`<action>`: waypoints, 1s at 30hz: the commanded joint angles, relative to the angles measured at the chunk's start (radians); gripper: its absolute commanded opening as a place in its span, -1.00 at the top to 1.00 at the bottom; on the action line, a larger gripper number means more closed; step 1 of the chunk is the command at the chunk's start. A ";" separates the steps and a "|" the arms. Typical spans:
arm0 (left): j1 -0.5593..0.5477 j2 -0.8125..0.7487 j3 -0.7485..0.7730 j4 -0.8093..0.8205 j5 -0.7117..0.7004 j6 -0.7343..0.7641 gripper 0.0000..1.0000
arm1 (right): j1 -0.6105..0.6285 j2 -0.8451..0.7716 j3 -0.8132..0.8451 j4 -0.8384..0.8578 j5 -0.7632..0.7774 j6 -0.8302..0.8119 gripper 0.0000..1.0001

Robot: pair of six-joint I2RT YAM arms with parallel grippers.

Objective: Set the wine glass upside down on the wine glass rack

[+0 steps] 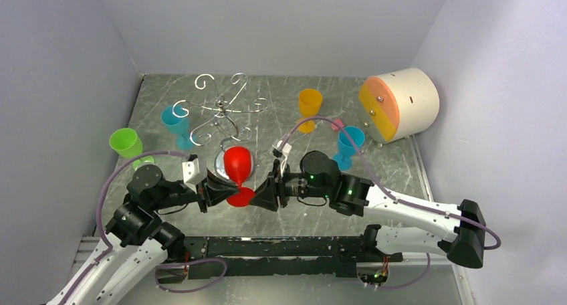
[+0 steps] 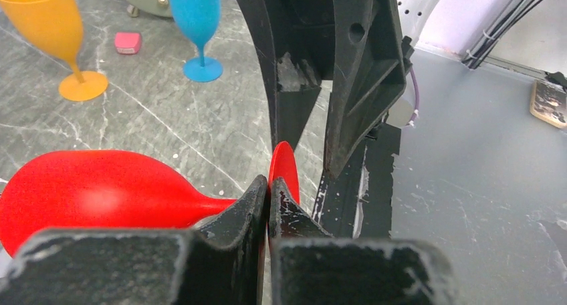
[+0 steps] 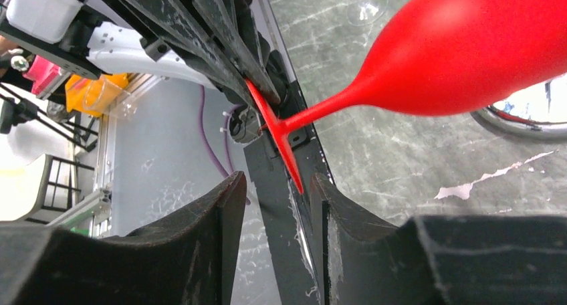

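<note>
My left gripper [image 2: 269,184] is clamped tight on the rim of the thin red foot [image 2: 283,164] of the wine glass [image 2: 93,194]. In its wrist view the two fingertips meet on the disc with no gap showing. My right gripper [image 3: 277,181] faces it from the other side with its jaws apart. The opposite edge of the foot pokes into the gap between them, closer to one finger than the other, and I cannot tell whether it touches that finger. So the foot stands on edge between the two grippers, which sit nose to nose in the top view.

From the foot the stem runs roughly level, away from the arm bases. The red bowl points toward the rack [image 1: 224,108], overlapping its round shiny base [image 3: 535,108] in the top view, below the curled wire arms.

Farther out on the grey marbled table [image 1: 281,91] stand a green glass [image 1: 126,144] at the left and a blue glass [image 1: 176,123] beside the rack. An orange glass [image 1: 309,104] and another blue glass [image 1: 349,143] stand to the right, with a round cream drum [image 1: 401,104] in the far right corner.
</note>
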 commanded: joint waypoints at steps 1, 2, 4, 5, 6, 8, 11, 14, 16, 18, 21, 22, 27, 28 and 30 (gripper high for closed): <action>0.001 0.006 0.010 0.021 0.044 -0.019 0.86 | 0.010 -0.020 0.024 0.073 0.062 0.003 0.09; 0.002 0.007 0.010 0.018 0.045 -0.018 0.86 | 0.011 -0.027 0.022 0.058 0.076 0.003 0.07; 0.001 0.005 0.010 0.018 0.045 -0.017 0.86 | 0.011 -0.044 0.028 0.027 0.111 0.000 0.02; 0.001 0.003 0.010 0.019 0.045 -0.015 0.86 | 0.011 -0.051 0.031 0.017 0.121 -0.005 0.01; 0.001 0.001 0.009 0.021 0.044 -0.015 0.86 | 0.012 -0.056 0.033 0.017 0.123 -0.008 0.00; 0.002 -0.001 0.009 0.029 0.047 -0.018 0.86 | 0.011 -0.054 0.032 0.028 0.106 -0.008 0.00; 0.002 -0.002 0.009 0.036 0.057 -0.027 0.86 | 0.011 -0.017 0.042 0.050 0.047 0.010 0.03; 0.002 -0.007 0.007 0.036 0.063 -0.030 0.86 | 0.011 0.021 0.042 0.088 0.000 0.030 0.13; 0.001 -0.012 0.006 0.040 0.062 -0.029 0.86 | 0.010 0.032 0.037 0.112 -0.009 0.038 0.20; 0.002 -0.015 0.003 0.047 0.063 -0.029 0.86 | 0.012 0.034 0.034 0.128 -0.007 0.043 0.32; 0.001 -0.012 0.005 0.041 0.065 -0.027 0.86 | 0.011 0.024 0.017 0.157 -0.010 0.052 0.63; 0.001 -0.011 0.005 0.039 0.064 -0.028 0.86 | 0.011 0.019 0.009 0.169 -0.009 0.058 0.76; 0.001 -0.010 0.013 0.020 0.029 -0.031 0.63 | 0.011 0.018 -0.007 0.176 -0.015 0.092 1.00; 0.002 -0.011 0.016 0.015 0.016 -0.033 0.44 | 0.011 0.019 -0.004 0.163 -0.012 0.100 1.00; 0.002 -0.016 0.018 0.012 -0.016 -0.039 0.04 | 0.011 0.015 0.006 0.118 0.023 0.111 1.00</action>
